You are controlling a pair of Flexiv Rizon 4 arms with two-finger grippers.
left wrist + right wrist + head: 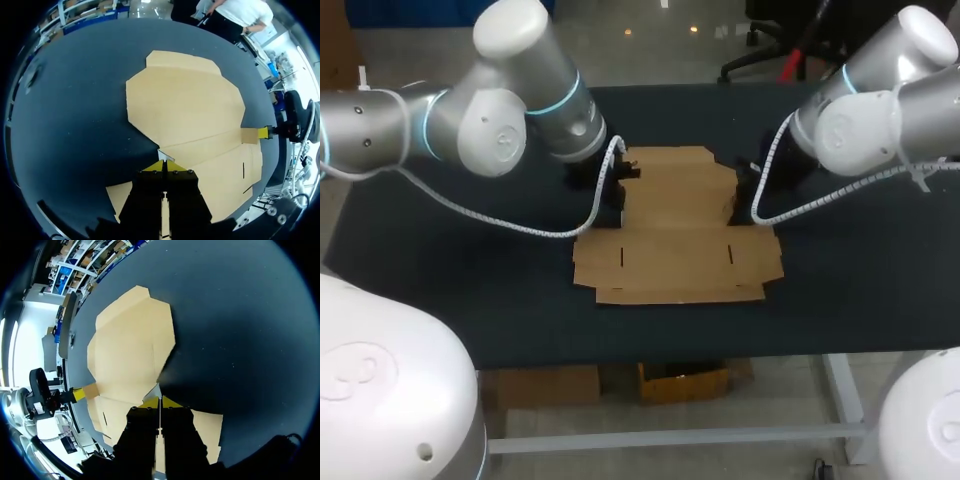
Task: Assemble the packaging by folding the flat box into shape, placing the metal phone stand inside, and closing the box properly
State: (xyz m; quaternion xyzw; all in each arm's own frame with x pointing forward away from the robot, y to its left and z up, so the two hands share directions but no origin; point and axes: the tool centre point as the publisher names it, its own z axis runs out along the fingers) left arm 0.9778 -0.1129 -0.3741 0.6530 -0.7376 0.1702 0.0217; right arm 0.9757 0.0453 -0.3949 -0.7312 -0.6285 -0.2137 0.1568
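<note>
The flat brown cardboard box (675, 235) lies unfolded in the middle of the dark table. My left gripper (618, 190) is at its left side edge, my right gripper (740, 200) at its right side edge. In the left wrist view the left gripper (164, 165) is shut, its yellow tips against the box (185, 110); across the sheet the right gripper (263, 132) touches a small raised flap (248, 135). In the right wrist view the right gripper (159, 402) is shut at the edge of the box (130, 350), with the left gripper (79, 394) opposite. No metal phone stand is in view.
The dark table top (450, 290) stretches around the box on every side, with its front edge close below the cardboard. Coiled white cables (520, 225) hang from both arms above the table.
</note>
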